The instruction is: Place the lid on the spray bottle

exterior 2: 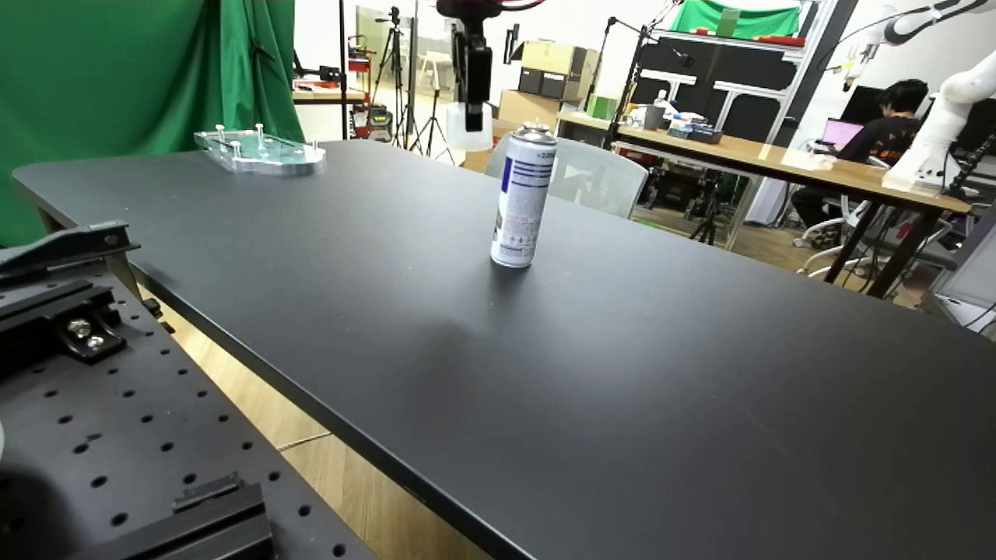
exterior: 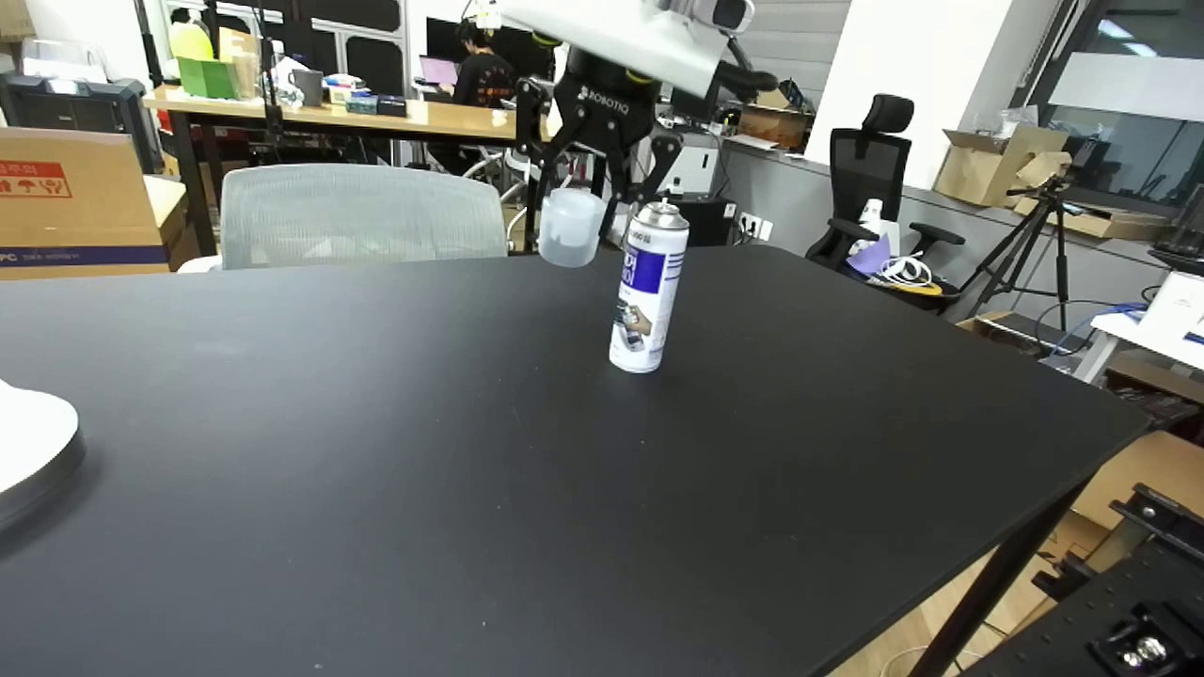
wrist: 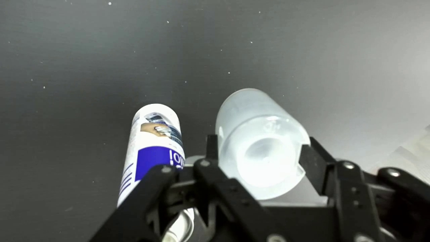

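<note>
Lid [exterior: 570, 230] in gripper [wrist: 261, 154]; spray bottle [exterior: 649, 287] well inside table edge [exterior 2: 331, 420].

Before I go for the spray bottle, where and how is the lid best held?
I'd grip the lid by opposite sides of its round wall, claw coming from above, much as it is held now. It is a short cylinder, and in an exterior view its lower end juts below the fingertips, which should leave that end free to meet the top of the standing spray bottle.
</note>
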